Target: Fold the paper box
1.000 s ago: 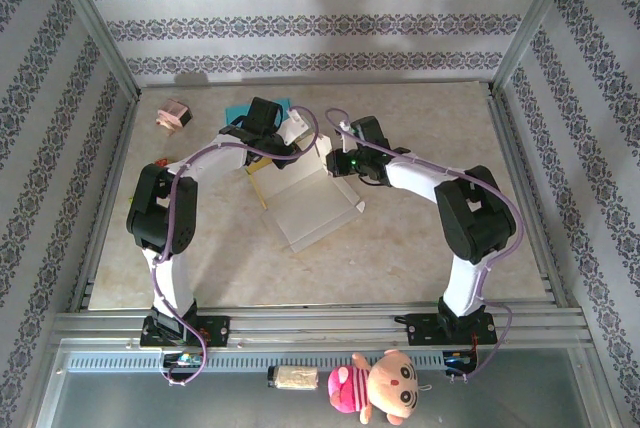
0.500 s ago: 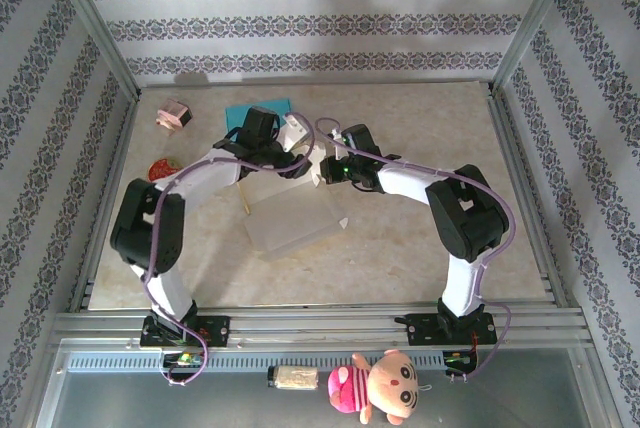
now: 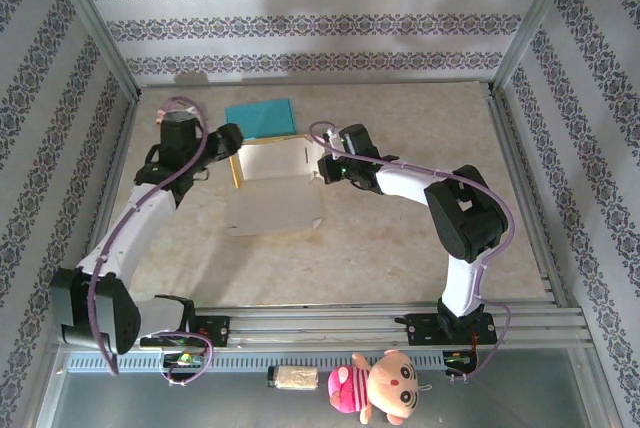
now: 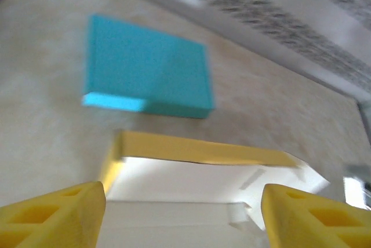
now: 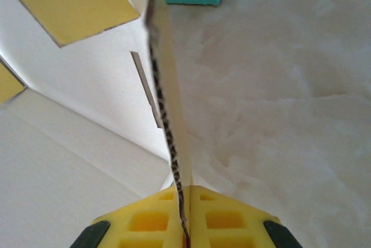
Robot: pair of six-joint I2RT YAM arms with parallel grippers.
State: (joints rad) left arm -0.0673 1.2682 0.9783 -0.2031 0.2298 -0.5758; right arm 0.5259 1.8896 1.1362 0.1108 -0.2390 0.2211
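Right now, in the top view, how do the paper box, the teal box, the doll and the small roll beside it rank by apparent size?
1. paper box, largest
2. doll, but it may sit nearer the camera, so its place over the teal box is unsure
3. teal box
4. small roll, smallest

The paper box (image 3: pixel 272 198) was matt card, white inside and yellow outside, with a rough corrugated cut edge, the teal box (image 3: pixel 260 118) was smooth matt card, the fingers (image 4: pixel 52 216) were dull moulded plastic, and the bench (image 3: pixel 400 248) was smooth marbled stone-look, edged by brushed metal rails (image 3: pixel 320 320).
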